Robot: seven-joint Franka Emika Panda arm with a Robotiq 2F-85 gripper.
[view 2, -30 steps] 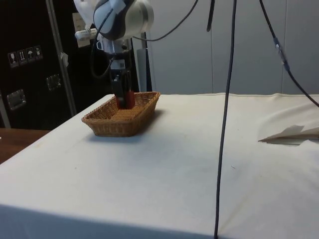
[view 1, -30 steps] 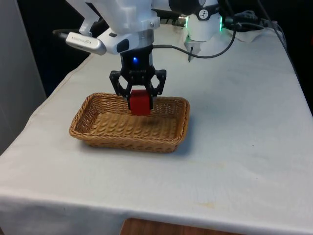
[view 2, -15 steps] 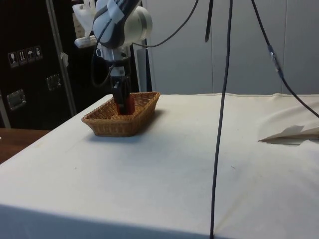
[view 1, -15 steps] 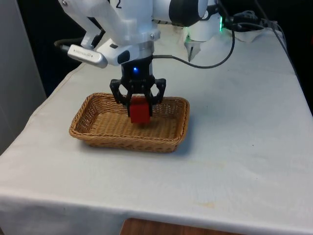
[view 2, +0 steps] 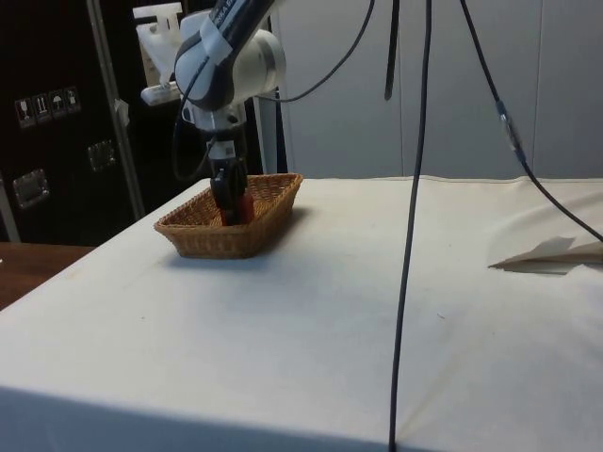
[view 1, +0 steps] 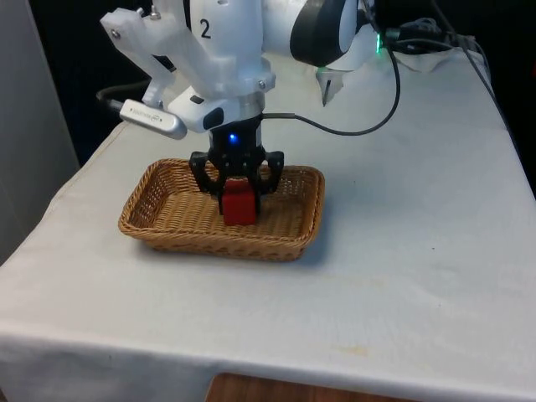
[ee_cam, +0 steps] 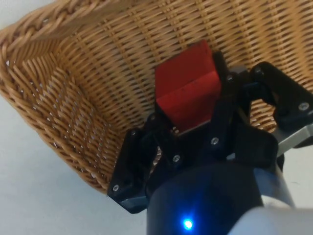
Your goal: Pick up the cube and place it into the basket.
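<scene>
The red cube [view 1: 239,203] sits low inside the wicker basket [view 1: 167,233], clamped between the black fingers [ee_cam: 146,147] of the gripper [view 1: 237,188], which close on its two opposite sides. In the wrist view the cube [ee_cam: 188,85] hangs just over the woven floor; whether it touches the weave cannot be told. From the side the basket's [view 2: 231,240] near wall hides the lower half of the cube [view 2: 243,208] and the gripper's [view 2: 226,202] tips. The basket stands on the worktop [view 1: 402,251] towards the front view's left, on a white cloth. A black cable [view 2: 410,226] hangs down across the side view, its top and bottom cut off by the picture's edge. A fold of the cloth [view 2: 551,252] rises at the side view's right. Dark cabinets [view 2: 52,122] stand behind.
</scene>
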